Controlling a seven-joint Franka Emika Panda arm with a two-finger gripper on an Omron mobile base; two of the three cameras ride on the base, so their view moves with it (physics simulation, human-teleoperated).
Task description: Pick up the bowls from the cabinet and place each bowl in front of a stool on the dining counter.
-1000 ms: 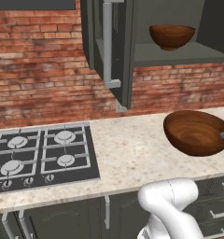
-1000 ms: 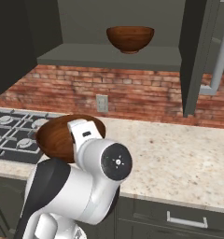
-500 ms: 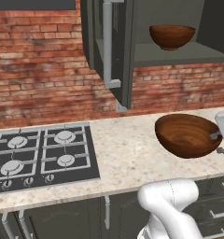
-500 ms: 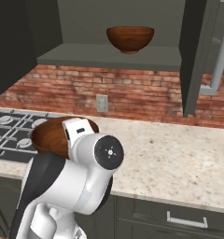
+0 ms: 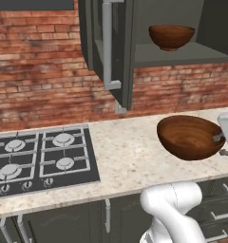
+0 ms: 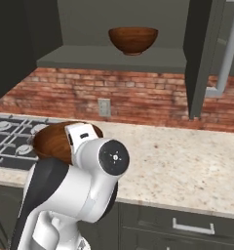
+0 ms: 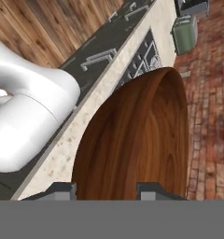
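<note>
Nearest the base, the gripper (image 7: pixel 104 190) was closed part-way on the rim of one bowl (image 5: pixel 191 136), its two dark fingertips (image 7: pixel 60 190) set on either side of the wooden wall. That bowl was held up in the air above the speckled beige worktop (image 5: pixel 128 154), tilted so its hollow faced mostly upward, and it touched nothing but the fingers. In the right base view the same bowl (image 6: pixel 55 141) sat just behind the white arm, over the near edge of the worktop. To the left on the worktop lay the black gas hob (image 5: pixel 37 159), well apart from the held bowl. Beyond the worktop ran a red brick wall (image 5: pixel 40 71). Farther and higher, the dark grey cabinet (image 5: pixel 182 54) stood open, its door (image 5: pixel 109 47) swung out to the left with a long silver handle (image 5: pixel 108 42). The second bowl (image 5: pixel 171 36) stood upright on the grey shelf inside, well above the held one
</note>
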